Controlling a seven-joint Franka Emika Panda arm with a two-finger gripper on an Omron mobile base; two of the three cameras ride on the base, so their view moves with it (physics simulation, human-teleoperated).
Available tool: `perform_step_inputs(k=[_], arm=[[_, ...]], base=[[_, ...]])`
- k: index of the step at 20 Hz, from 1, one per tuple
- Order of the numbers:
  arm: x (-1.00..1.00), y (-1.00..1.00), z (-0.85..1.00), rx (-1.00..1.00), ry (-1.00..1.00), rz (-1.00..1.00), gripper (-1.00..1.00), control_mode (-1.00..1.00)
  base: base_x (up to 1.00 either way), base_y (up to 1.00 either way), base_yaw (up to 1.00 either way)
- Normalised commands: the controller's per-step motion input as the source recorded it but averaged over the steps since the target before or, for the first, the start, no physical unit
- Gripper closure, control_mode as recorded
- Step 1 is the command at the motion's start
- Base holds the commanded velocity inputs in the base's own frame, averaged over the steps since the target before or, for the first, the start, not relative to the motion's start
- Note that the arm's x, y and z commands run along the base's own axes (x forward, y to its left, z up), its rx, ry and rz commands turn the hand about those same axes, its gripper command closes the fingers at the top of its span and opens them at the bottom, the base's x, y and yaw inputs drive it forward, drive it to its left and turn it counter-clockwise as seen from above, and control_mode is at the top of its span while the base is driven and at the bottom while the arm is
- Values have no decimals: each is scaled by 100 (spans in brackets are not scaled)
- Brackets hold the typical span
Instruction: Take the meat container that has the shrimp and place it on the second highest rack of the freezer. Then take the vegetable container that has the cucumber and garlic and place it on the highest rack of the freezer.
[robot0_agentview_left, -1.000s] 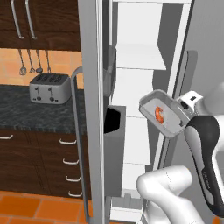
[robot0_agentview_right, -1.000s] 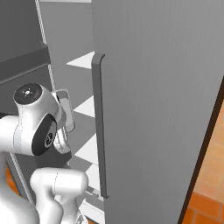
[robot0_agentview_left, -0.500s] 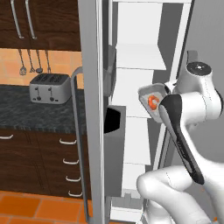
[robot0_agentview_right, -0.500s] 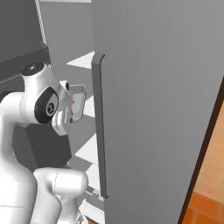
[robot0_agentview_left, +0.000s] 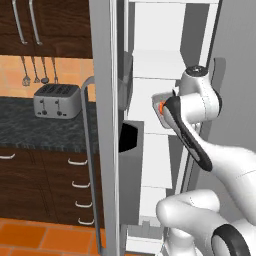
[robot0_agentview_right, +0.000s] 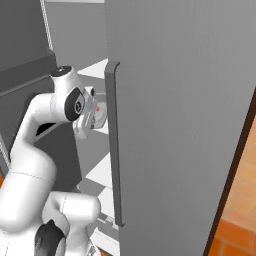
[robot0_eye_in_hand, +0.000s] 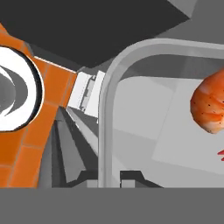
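My gripper (robot0_eye_in_hand: 107, 179) is shut on the rim of the grey meat container (robot0_eye_in_hand: 109, 109), and the orange-red shrimp (robot0_eye_in_hand: 210, 105) lies in it. In the left base view the container (robot0_agentview_left: 158, 102) with the shrimp (robot0_agentview_left: 161, 108) is mostly hidden behind my wrist. It hangs inside the open freezer (robot0_agentview_left: 150, 30), just above a white shelf (robot0_agentview_left: 145, 131) and below the shelf (robot0_agentview_left: 150, 70) over it. From the right base view the container (robot0_agentview_right: 99, 111) shows tilted, beside the door handle (robot0_agentview_right: 114, 145).
The left freezer door stands open with dark grey bins (robot0_agentview_left: 131, 145) and a long handle (robot0_agentview_left: 87, 150). The grey right door (robot0_agentview_right: 180, 100) is close beside my arm. A toaster (robot0_agentview_left: 56, 99) sits on the dark counter (robot0_agentview_left: 25, 132) at the left.
My arm has risen and swung left into the freezer, carrying the container from the lower right toward the shelves. The grip has stayed shut.
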Motion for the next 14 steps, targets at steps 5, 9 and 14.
perform_step_inputs(k=[5,9,14], arm=[[86,0,-47,4,10,-7,100,-100],[67,0,-51,0,6,-9,100,-100],[54,0,-48,1,2,-10,100,-100]], base=[[0,0,0],[0,0,0],[0,0,0]])
